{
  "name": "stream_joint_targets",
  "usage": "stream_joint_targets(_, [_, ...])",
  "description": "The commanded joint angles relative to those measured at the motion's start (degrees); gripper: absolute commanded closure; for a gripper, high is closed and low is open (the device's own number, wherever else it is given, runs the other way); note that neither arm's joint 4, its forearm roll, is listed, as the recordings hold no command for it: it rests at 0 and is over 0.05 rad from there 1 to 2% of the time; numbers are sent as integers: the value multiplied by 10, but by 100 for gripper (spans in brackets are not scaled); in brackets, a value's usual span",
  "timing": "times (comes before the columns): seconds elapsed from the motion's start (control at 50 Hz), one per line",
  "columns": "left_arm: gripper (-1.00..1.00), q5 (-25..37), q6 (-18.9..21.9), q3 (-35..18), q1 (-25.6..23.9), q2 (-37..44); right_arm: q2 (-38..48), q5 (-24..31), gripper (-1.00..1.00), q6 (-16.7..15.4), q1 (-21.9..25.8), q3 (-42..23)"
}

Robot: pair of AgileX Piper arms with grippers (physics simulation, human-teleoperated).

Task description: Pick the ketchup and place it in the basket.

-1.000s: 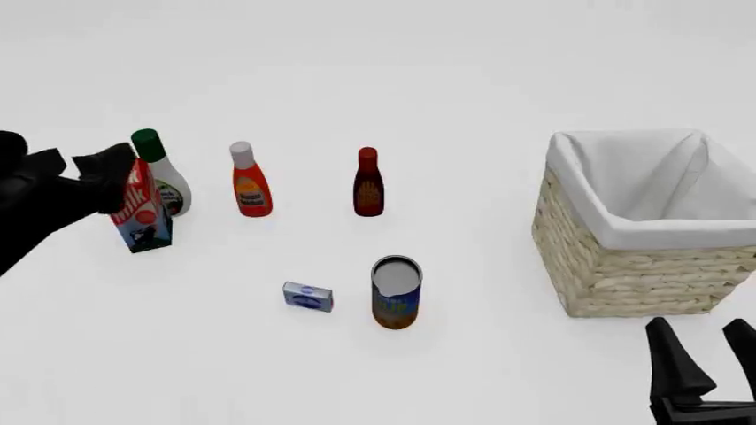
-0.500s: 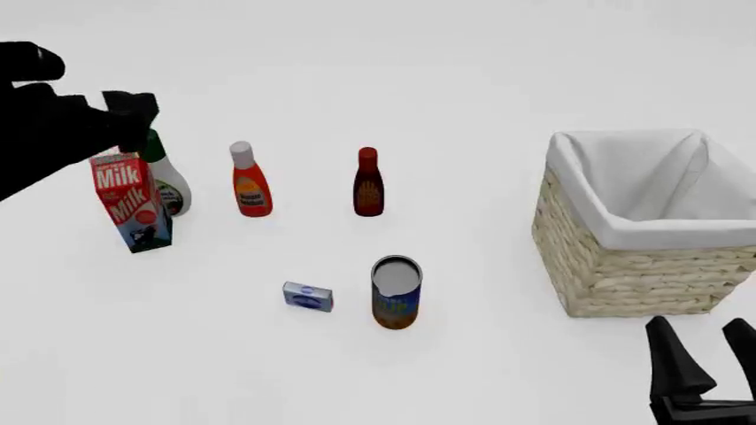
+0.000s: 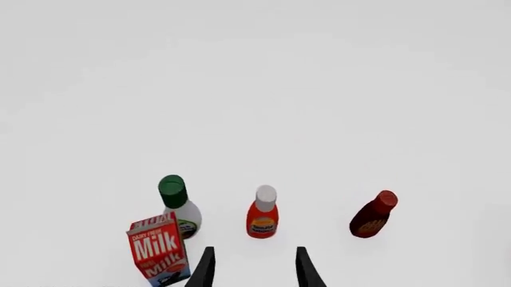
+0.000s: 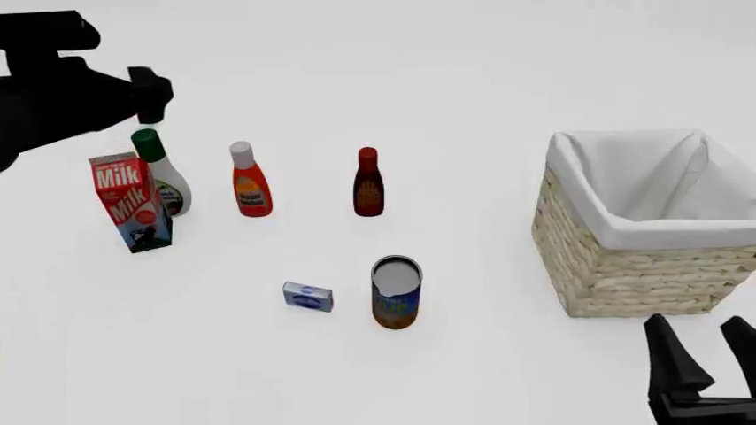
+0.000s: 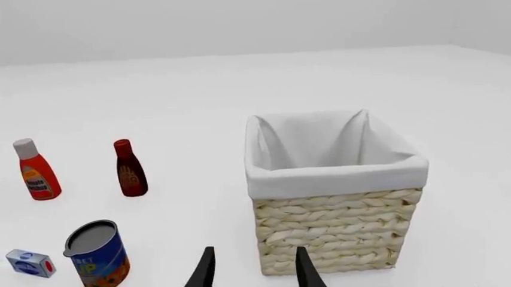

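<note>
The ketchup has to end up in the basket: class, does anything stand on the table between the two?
Yes. The dark-red bottle stands upright to the right of the ketchup, roughly on the line toward the basket. The can and small box sit nearer the camera, off that line. A lifted carry should clear them.

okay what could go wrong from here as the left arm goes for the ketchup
The ketchup stands close to the green-capped white bottle and milk carton, so the open left gripper could knock one over coming down. The similar dark-red bottle could be grabbed instead. The basket is far across the table.
</note>
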Motion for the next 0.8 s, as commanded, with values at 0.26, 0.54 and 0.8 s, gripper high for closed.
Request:
stream_joint_targets(0.26, [-100,33,-2,-97,12,99,26,-19,-100,-1,2,0])
stream_joint_targets(0.54, [-100,32,3,-144,2,153,46,-36,-100,2,3,0])
stream_joint_targets(0.8, [-100,36,-9,-199,-5,209,62,-46,-100,3,5,1])
